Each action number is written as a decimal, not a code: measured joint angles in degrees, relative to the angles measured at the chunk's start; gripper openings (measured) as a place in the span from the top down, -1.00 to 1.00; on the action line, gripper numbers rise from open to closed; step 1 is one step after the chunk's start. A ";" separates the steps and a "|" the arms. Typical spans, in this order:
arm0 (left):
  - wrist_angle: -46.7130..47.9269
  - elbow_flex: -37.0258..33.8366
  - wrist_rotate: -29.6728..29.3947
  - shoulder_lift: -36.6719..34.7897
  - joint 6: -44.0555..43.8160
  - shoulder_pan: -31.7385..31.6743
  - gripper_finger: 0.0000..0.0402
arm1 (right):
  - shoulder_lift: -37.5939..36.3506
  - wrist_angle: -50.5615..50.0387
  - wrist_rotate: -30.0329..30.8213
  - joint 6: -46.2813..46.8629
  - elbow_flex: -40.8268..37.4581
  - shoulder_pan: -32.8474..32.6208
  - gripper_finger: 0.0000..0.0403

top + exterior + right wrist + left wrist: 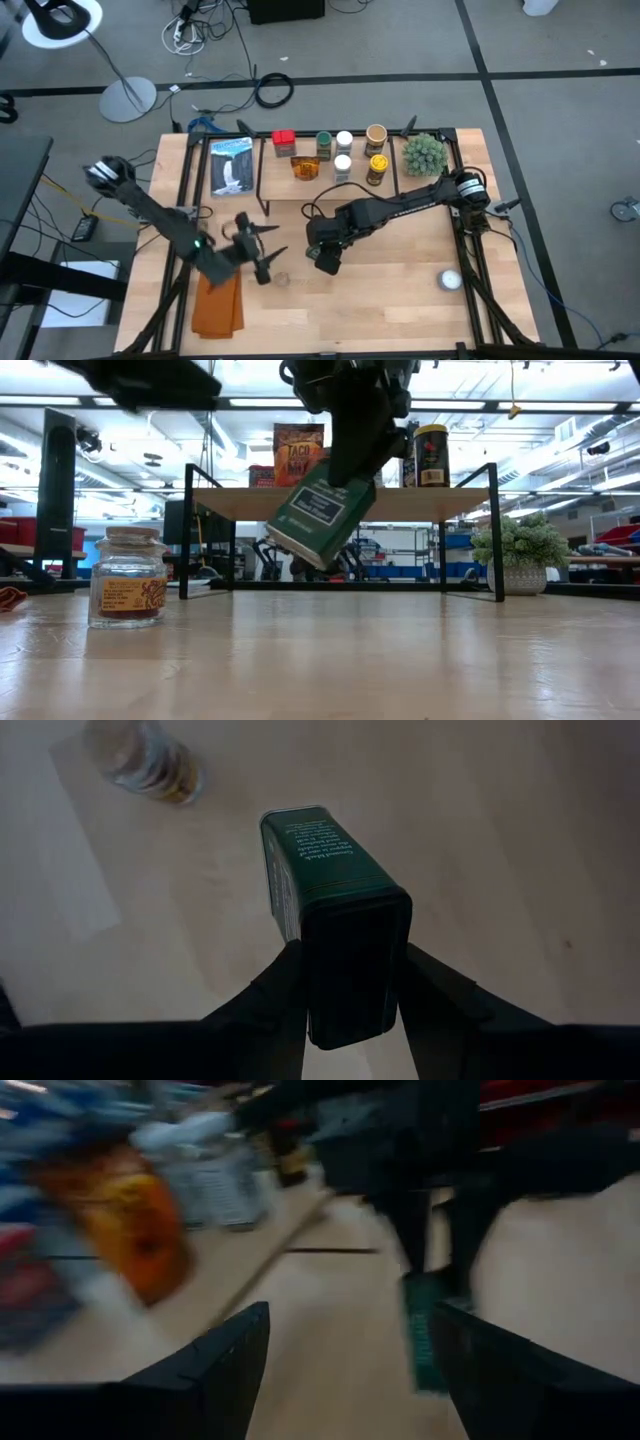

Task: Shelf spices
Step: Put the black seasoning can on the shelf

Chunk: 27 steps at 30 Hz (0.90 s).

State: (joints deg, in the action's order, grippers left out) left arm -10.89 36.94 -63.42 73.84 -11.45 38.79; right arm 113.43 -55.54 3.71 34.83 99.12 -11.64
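a dark green tin (320, 512) is pinched, tilted, in the right gripper's (345, 985) jaws, lifted clear of the worktop (380, 300) at frame centre. judged mid-carry; next it must be passed to the left gripper. the left gripper (345, 1355), jaws spread, is seen lower left.

A green spiky plant ball (424, 153) in a pale pot sits at the far right corner of the wooden tabletop (400, 290); in the low view it stands on the table just right of the black metal legs. A lone white round object (450, 281) lies near the right edge, well apart from the plant. An orange cloth (218, 305) lies flat near the front left edge. At the far left, a blue-and-white printed packet (231, 165) lies on the table. Beyond the table, a round grey lamp base (128, 99) rests on the grey floor, with a coil of black cable (272, 91) near it.
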 joint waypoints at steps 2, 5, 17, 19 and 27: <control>5.63 4.04 -8.44 5.17 -3.12 1.92 -0.39 | -0.98 -0.85 0.99 0.11 -0.01 0.00 0.38; 11.80 9.47 -11.15 12.01 -6.80 2.68 -0.39 | -2.94 -0.92 1.63 0.09 0.01 0.24 0.38; 10.87 18.13 -6.61 22.41 -4.51 2.44 -0.39 | -5.80 5.63 1.12 -1.46 0.08 3.64 0.38; 8.49 18.24 -6.61 22.39 -2.15 2.07 -0.39 | -5.80 5.17 1.04 -1.47 0.08 3.43 0.38; 6.06 18.26 -7.35 22.36 -0.93 -1.29 -0.39 | -5.78 5.65 1.06 -1.00 0.08 3.10 0.38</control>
State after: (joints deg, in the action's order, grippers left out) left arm -4.83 55.20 -70.77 96.20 -12.39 37.50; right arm 107.66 -49.90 4.78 33.83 99.20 -8.54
